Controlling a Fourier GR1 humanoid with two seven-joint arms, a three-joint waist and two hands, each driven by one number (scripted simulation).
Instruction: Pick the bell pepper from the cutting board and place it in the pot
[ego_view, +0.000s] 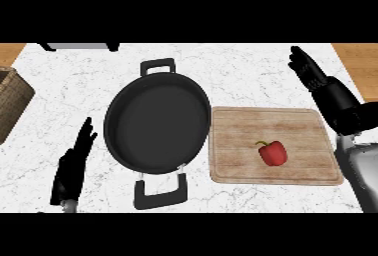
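I see the bell pepper (273, 153) lying on the cutting board (244, 127), just right of the black pot (156, 122) on the white bench (236, 65). My right robot hand (314, 75) stands at the board's far right corner, fingers straight, holding nothing. My left robot hand (74, 162) rests near-left of the pot, fingers straight too.

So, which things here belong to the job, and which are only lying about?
Job: red bell pepper; light wooden cutting board under it; wide black two-handled pot; open right hand, nearest the board.
Lying about: woven brown basket, left edge; grey object, far edge; open left hand, lower left.
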